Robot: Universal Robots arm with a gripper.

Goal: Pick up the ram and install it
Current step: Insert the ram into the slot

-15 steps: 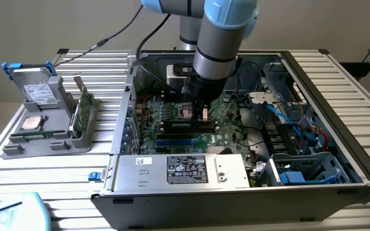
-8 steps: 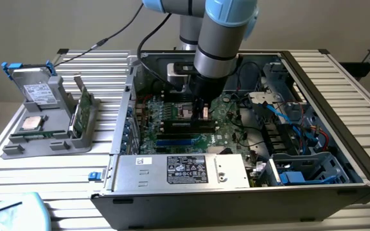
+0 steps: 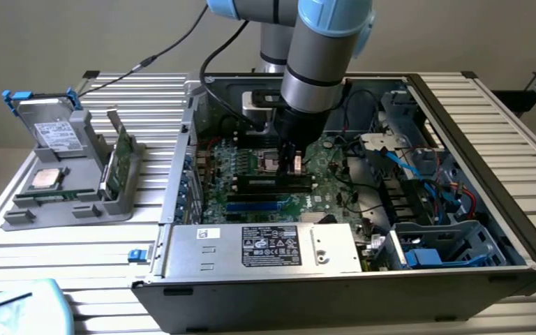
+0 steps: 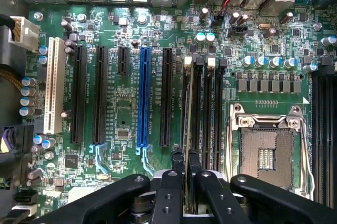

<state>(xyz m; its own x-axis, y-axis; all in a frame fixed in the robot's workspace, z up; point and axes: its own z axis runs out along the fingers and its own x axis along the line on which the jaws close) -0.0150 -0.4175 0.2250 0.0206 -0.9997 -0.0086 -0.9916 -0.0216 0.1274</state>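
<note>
Closest to the wrist camera, the gripper (image 4: 185,163) has its two fingers (image 4: 178,162) drawn close together and clamped on the ram (image 4: 186,108). The stick shows edge-on as a thin strip running away from the fingers. It is held by its narrow top edge so that the long body hangs straight down and in line with the black memory slots (image 4: 202,113) just beside it. That lets the contact edge meet a slot squarely instead of at a slant. From this angle it probably stands over the slot nearest the expansion connectors, though I cannot tell whether its lower edge is already seated or only hovers above.

Beyond the ram lies the green motherboard (image 4: 113,108). The open CPU socket (image 4: 266,153) sits on one side of the memory slots and the blue expansion slot (image 4: 143,98) on the other.

In the exterior view the arm reaches straight down into the open computer case (image 3: 519,230), with the gripper (image 3: 293,166) low over the board. The power supply (image 3: 268,248) lies at the near edge of the case. Farther off, on the exterior view's left, a grey holder (image 3: 63,202) on the table (image 3: 54,258) keeps a broader green card (image 3: 119,164) upright, well apart from the work.
</note>
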